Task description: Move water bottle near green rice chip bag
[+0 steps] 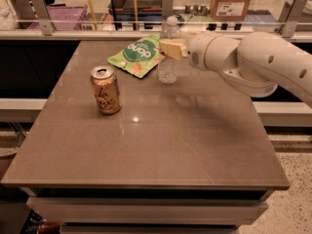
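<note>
The water bottle (168,68) is clear with a white cap and stands upright on the table at the back, just right of the green rice chip bag (136,55). The bag lies flat, and its right edge is touching or almost touching the bottle. My gripper (171,48) reaches in from the right on a white arm (253,62). It is opening around the bottle's middle, with a tan finger (174,48) across the front of the bottle. The bottle's base rests on the tabletop.
A tan-gold soda can (105,89) stands upright left of centre on the brown table (161,145). Behind the table's far edge runs a rail with posts (41,13), and beyond it are a cardboard box (233,3) and shelves.
</note>
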Controlling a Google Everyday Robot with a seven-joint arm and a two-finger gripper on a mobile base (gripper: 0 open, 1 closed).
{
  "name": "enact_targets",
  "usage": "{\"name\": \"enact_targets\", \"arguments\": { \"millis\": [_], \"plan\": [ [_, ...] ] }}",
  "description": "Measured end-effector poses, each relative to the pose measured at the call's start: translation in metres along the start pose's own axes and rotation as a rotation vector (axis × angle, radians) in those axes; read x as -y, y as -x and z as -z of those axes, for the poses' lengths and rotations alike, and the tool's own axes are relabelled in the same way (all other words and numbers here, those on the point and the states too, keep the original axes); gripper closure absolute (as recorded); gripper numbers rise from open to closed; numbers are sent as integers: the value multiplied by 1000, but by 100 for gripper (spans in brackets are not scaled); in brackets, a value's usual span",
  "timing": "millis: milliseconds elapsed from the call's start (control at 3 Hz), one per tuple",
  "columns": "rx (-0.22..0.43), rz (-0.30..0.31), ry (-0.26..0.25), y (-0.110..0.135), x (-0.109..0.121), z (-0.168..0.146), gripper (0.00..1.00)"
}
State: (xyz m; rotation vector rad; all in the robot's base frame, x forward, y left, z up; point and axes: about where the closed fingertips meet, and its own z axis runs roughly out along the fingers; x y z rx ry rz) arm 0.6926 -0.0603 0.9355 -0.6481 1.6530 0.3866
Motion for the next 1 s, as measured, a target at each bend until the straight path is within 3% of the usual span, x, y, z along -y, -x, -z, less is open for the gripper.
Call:
{"name": "enact_targets", "arguments": {
  "millis": [333, 667, 1000],
  "plan": [
    [0, 0, 0, 0, 0, 0, 12],
    [1, 2, 3, 2, -2, -1, 0],
    [1, 2, 3, 2, -2, -1, 0]
  ]
}}
